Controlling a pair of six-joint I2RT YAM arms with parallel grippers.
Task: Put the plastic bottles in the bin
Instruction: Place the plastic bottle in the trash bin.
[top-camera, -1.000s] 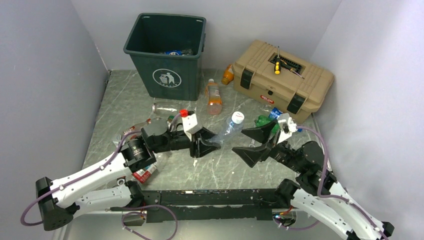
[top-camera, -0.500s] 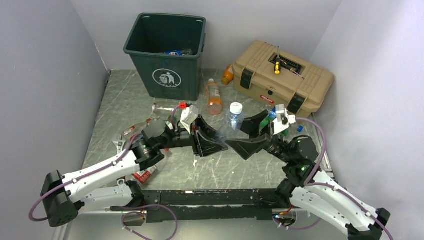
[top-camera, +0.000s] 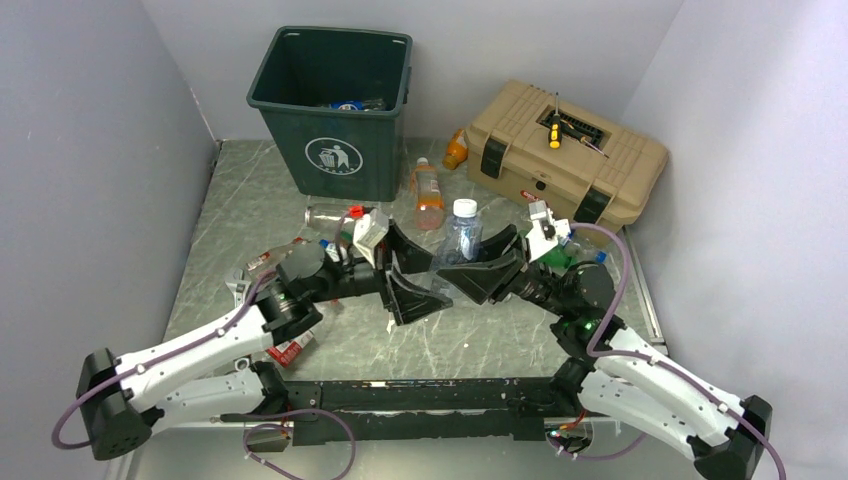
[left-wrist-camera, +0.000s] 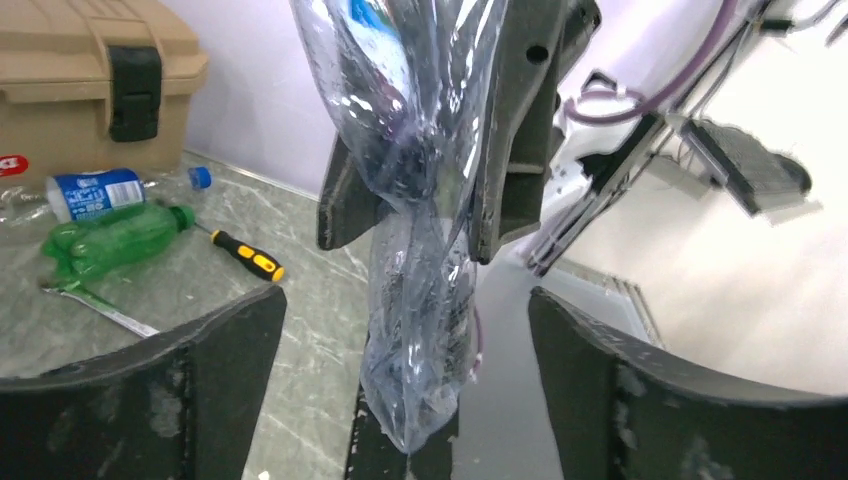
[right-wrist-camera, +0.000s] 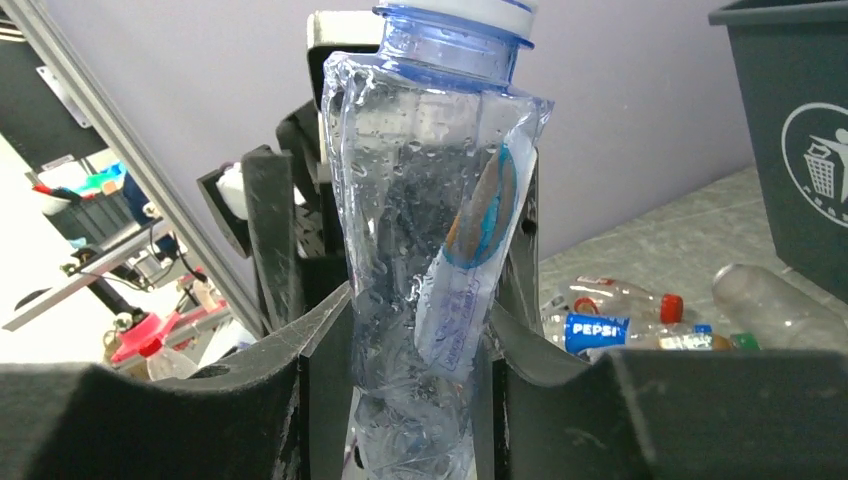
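Note:
A crushed clear bottle (top-camera: 460, 232) with a white cap stands upright above the table's middle. My right gripper (top-camera: 478, 265) is shut on its lower body (right-wrist-camera: 430, 250), a pad pressed on each side. My left gripper (top-camera: 425, 272) is open, its fingers (left-wrist-camera: 200, 380) wide apart on either side of the bottle's bottom end (left-wrist-camera: 420, 300) without touching it. The dark green bin (top-camera: 370, 150) stands at the back left with bottles inside. An orange bottle (top-camera: 428, 195) lies right of the bin. A second orange one (top-camera: 456, 148) leans by the toolbox. A Pepsi bottle (right-wrist-camera: 600, 330) lies on the table.
A tan toolbox (top-camera: 520, 130) with a screwdriver (top-camera: 554, 135) on its lid sits at the back right. A green bottle (left-wrist-camera: 120, 235), a yellow-handled screwdriver (left-wrist-camera: 245, 257) and a wrench (left-wrist-camera: 90, 305) lie on the table's right side. More bottles (top-camera: 325, 213) are scattered at the left.
The left gripper opened and let go of the clear bottle. The right gripper moved in and shut on it. The bottle swung from tilted to upright.

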